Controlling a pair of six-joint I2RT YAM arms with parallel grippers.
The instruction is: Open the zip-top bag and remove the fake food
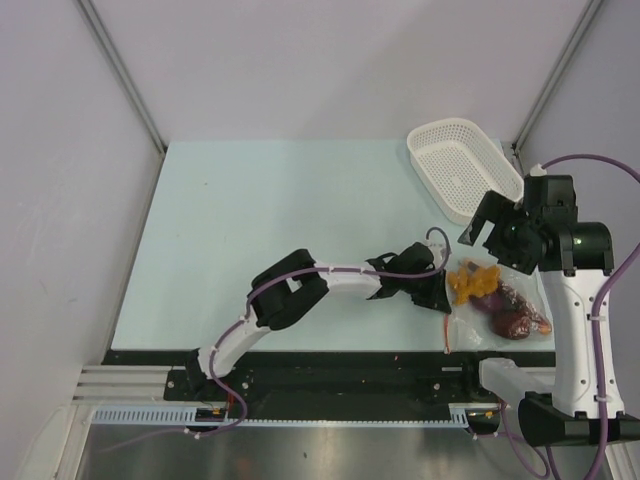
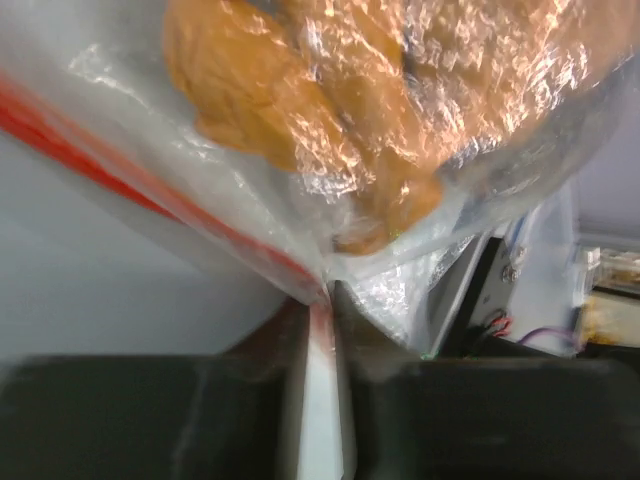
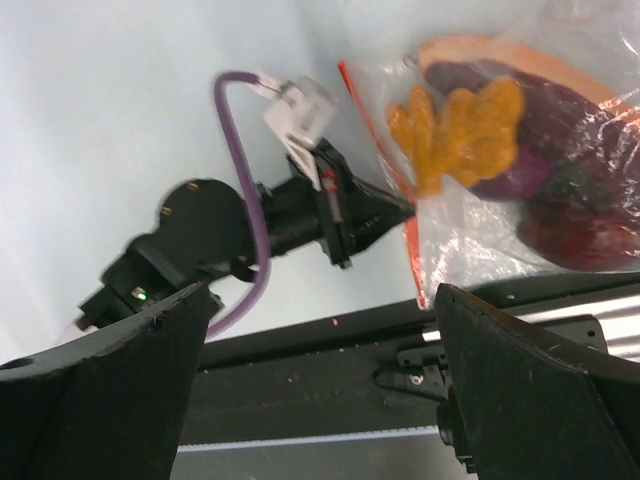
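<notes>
The clear zip-top bag (image 1: 497, 300) lies at the table's near right with its red zip strip (image 1: 447, 322) toward the left. Inside it are orange chunks (image 1: 470, 280) and dark maroon pieces (image 1: 515, 322). My left gripper (image 1: 437, 292) is shut on the bag's zip edge (image 2: 322, 298); in the left wrist view the orange food (image 2: 300, 90) fills the space just beyond the jaws. My right gripper (image 1: 490, 225) is wide open and empty, hovering above the bag's far side. In the right wrist view (image 3: 318, 300) it looks down on the bag (image 3: 470, 230), the fake food (image 3: 460, 130) and the left gripper (image 3: 370, 215).
A white perforated basket (image 1: 460, 165) stands at the back right, just beyond my right gripper. The black mounting rail (image 1: 350, 370) runs along the near edge, close below the bag. Grey walls close in the table on both sides.
</notes>
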